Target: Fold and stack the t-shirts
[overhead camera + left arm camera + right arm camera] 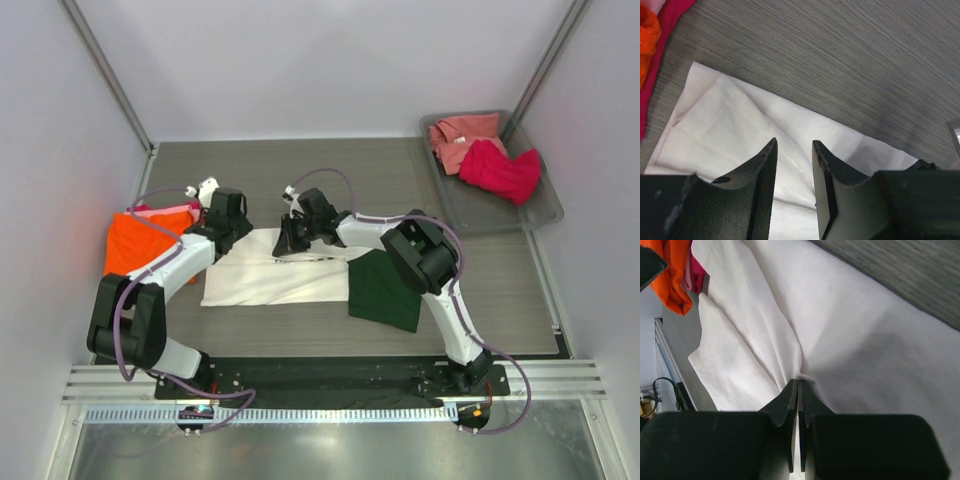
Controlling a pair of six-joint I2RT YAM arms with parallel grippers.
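cream t-shirt (pixel 865 340) | right hand (pixel 798 382) pinching its fold | left hand (pixel 794 143) part-open over it

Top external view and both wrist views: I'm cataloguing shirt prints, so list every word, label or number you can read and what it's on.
No text is legible in any view.
Cream t-shirt: a strip of dark print near the right claw, too small and partly covered to read.
Orange t-shirt: no lettering shows.
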